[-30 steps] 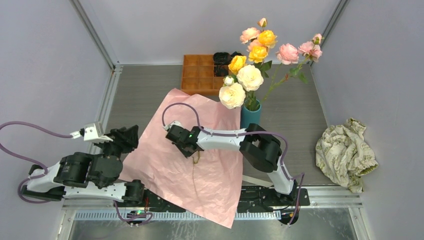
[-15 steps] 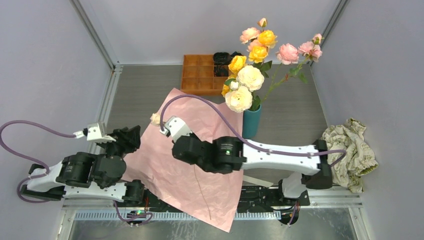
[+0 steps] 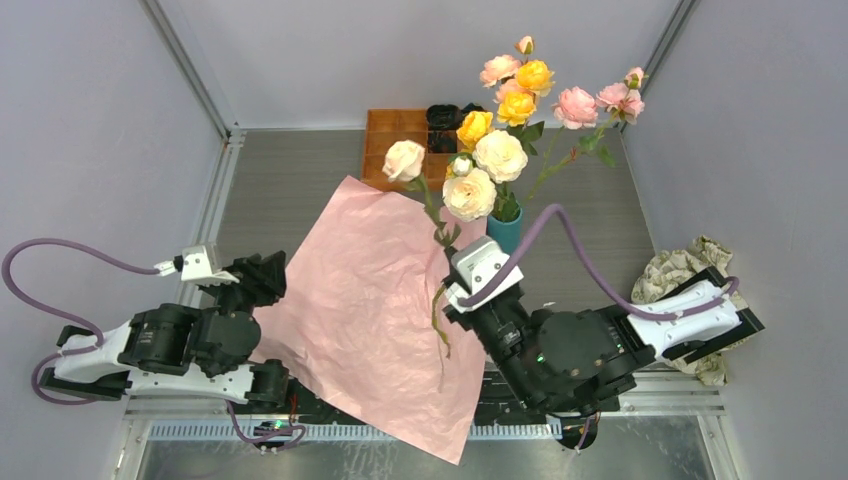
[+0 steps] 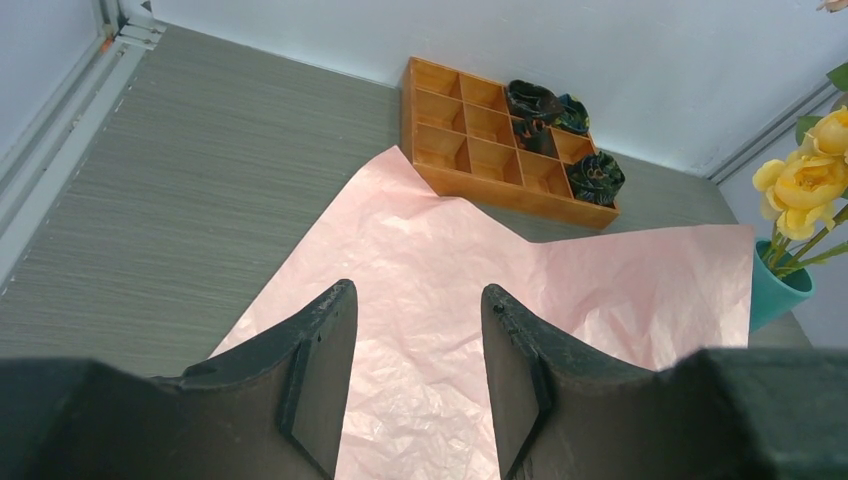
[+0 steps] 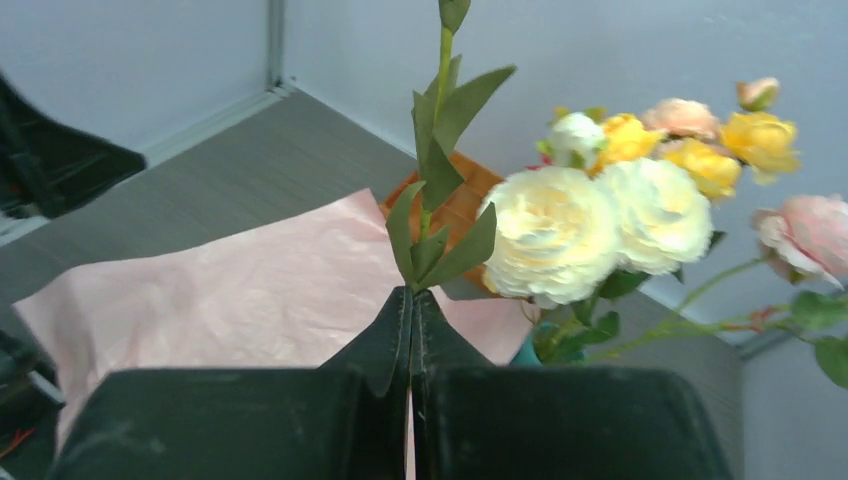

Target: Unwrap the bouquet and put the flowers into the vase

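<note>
**A:** What takes up the most room?

**B:** The wrapping paper point(image 3: 360, 290). It lies open and flat, pink side up, with its far corner reaching the orange tray point(image 3: 398, 150). It looks thin and crinkly, almost weightless, and I expect it would slide at a nudge.

**A:** And the flowers point(image 3: 499, 155)?

**B:** Most stand in the teal vase point(image 3: 502, 235), just beside the paper's far right edge. Their heads fan wide above a narrow mouth. I judge it top-heavy, so a knock on those stems could tip it.

**A:** The loose one?

**B:** A cream rose point(image 3: 404, 160) is up off the table. The right gripper point(image 5: 411, 315) has its fingers pinched together on the thin green stem, just under a cluster of leaves. The head leans toward the tray, near the bunch, and the lower stem hangs free below the grip.

**A:** A sound hold?

**B:** Probably. The stem looks light, wiry and slick, so it may swivel in the pinch. The head is soft and should never be squeezed. Holding at mid-stem leaves the tail free to thread into the vase.

**A:** And the left gripper point(image 4: 418, 300)?

**B:** Jaws partly apart, nothing between them, well above the paper's near left side.
</note>
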`<control>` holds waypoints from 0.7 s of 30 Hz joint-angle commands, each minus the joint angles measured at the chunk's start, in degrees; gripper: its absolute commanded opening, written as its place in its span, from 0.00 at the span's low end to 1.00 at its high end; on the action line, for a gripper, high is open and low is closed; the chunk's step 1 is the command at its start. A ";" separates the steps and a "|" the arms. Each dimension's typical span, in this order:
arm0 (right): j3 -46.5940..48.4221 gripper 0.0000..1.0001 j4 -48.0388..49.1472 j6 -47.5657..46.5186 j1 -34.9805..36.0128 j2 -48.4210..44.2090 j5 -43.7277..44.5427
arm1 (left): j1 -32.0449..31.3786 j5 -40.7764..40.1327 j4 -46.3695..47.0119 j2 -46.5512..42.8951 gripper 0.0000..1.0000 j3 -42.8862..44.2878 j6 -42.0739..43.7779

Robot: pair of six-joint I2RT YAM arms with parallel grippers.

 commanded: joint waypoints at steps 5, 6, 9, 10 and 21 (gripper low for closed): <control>-7.77 0.01 55.80 -44.14 0.15 -5.75 9.12 | -0.12 -2.49 2.67 0.57 0.49 1.69 -0.32; -7.94 0.01 56.64 -44.54 0.06 -6.70 8.10 | -0.12 -2.54 2.72 0.45 0.49 1.57 -0.34; -7.84 0.01 61.19 -48.30 -1.29 -9.25 6.06 | -0.13 -2.66 3.46 0.22 0.49 1.34 0.06; -7.36 0.01 61.45 -49.11 -1.99 -9.88 5.62 | -0.16 -2.67 3.88 0.35 0.49 1.24 0.36; -3.69 0.01 53.19 -45.38 -16.13 -17.43 2.77 | -0.13 -3.98 6.87 3.15 0.49 1.03 2.10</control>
